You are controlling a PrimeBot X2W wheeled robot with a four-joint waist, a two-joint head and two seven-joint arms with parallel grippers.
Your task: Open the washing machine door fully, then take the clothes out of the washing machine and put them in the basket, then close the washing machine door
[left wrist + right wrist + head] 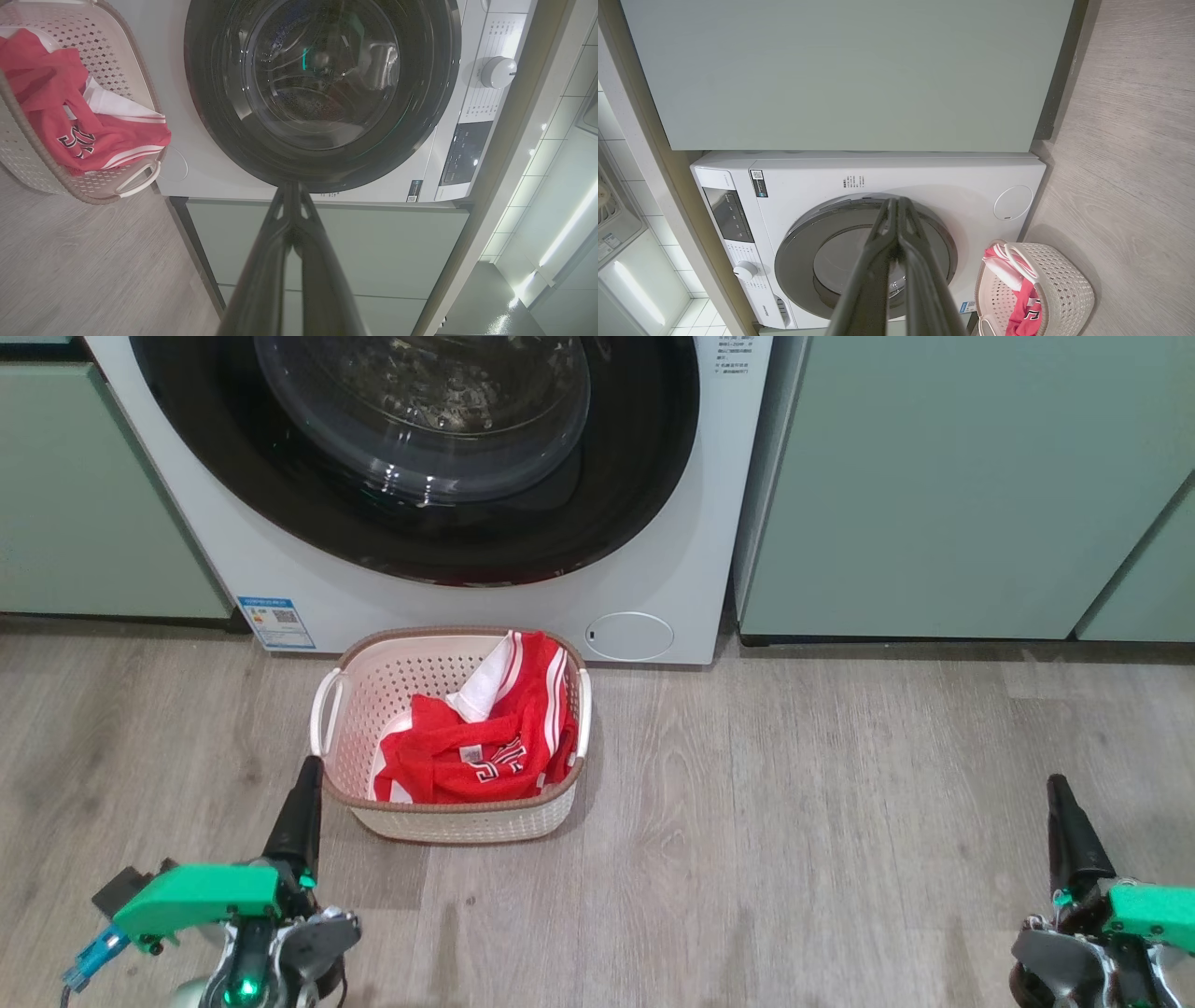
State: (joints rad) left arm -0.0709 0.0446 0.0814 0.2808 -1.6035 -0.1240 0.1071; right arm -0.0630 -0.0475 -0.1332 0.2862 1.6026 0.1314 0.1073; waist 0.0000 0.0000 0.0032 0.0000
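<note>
Red clothes (pixel 485 747) lie in the basket (pixel 467 823), with left end effector (pixel 310 765) and right end effector (pixel 1058 784) clenched, empty.

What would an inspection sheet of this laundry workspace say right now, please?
Surface: grey wood-look floor.
Job's things: washing machine door looks shut on the white washing machine; red jersey lies in the basket, which stands on the floor before the machine.
Clutter: nothing seen.
Grippers: left gripper and right gripper both shut, holding nothing.
Cables: blue plug with a short lead by the left wrist.
Surroundings: pale green cabinets on either side.
</note>
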